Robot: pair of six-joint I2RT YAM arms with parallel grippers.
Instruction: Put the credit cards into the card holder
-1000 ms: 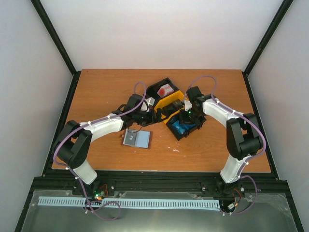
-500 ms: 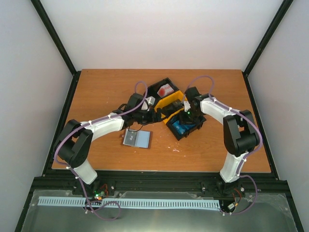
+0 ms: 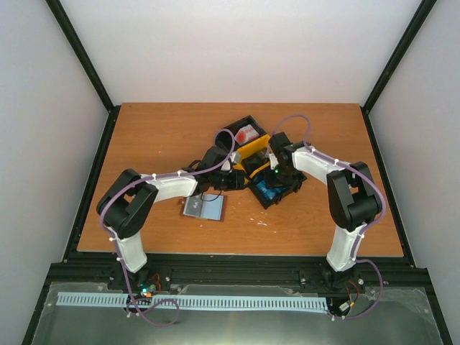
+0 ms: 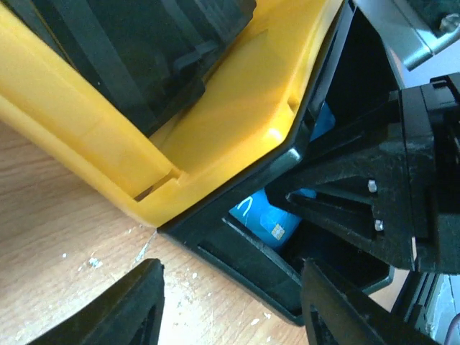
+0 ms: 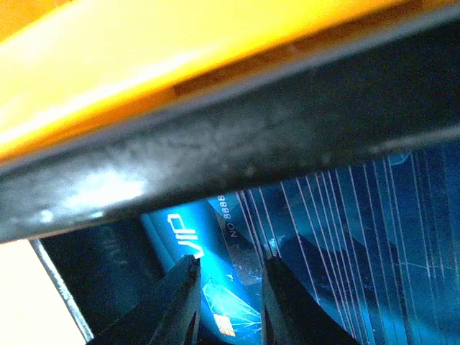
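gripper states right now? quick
Left gripper: open, fingers about halfway apart, holding nothing, by the tray.
Right gripper: open, fingers narrowly apart over the blue cards, nothing gripped.

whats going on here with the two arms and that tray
Two robot arms are working at a black-and-yellow tray. The right arm's fingers are down in its near black compartment, narrowly parted over the blue cards; whether they grip one is unclear. The left arm's fingers are about half open and empty, low beside the tray's corner. The card holder lies open on the table, apart from the tray.
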